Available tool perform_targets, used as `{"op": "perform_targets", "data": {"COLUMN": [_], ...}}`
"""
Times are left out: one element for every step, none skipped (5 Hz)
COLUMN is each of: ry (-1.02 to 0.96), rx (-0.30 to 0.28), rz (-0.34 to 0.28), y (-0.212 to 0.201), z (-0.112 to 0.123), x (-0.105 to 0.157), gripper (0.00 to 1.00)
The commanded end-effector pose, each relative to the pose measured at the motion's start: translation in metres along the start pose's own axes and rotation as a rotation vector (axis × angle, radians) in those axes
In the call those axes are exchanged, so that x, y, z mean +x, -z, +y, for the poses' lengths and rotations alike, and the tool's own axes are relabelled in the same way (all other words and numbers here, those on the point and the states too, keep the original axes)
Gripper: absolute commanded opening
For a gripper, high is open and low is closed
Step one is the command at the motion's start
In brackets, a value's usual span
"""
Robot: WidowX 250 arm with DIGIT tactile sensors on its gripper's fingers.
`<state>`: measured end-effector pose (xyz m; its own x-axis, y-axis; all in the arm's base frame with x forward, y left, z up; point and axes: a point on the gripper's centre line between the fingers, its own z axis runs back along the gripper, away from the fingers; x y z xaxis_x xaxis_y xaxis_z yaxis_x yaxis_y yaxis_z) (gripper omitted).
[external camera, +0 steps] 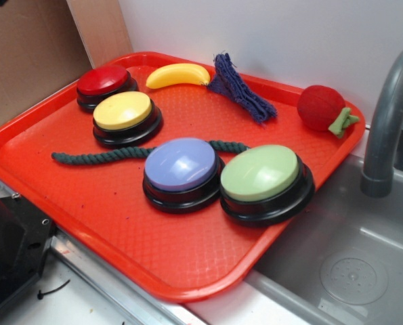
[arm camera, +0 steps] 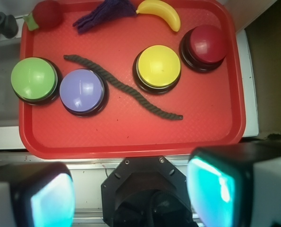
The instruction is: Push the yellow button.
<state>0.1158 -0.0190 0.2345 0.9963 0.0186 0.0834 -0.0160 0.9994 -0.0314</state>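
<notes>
While the hand hangs spread, holding nothing, off the red tray | yellow button untouched, just beside red button | lies ahead, slightly right of hand.

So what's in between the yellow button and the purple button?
The dark green rope runs across the red tray between the yellow button and the purple button; the wrist view shows it best.

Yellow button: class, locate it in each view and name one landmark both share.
Exterior: yellow button sits left of centre on the tray, just in front of the red button.
Wrist: yellow button sits right of centre, lower left of the red button.
Shared landmark: red button.
</notes>
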Motion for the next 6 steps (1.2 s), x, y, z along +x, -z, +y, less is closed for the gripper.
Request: {"op": "perform_targets", "data": {"ry": [0.000, -0.086, -0.123, -0.115, -0.133, -0.166], "rx": [0.000, 0.026, 0.030, 0.060, 0.054, 0.054], "rz": [0.000, 0.034, -0.063, -0.101, -0.082, -0.058], "y": [0.000, 0.035, 0.075, 0.107, 0.136, 0.156], "z": [0.000, 0.020, 0.021, 0.032, 0.057, 0.072], "x": [0.000, 0.042, 0.090, 0.107, 0.106, 0.107], "gripper": [1.00, 1.00, 1.00, 1.00, 1.00, 1.00]}}
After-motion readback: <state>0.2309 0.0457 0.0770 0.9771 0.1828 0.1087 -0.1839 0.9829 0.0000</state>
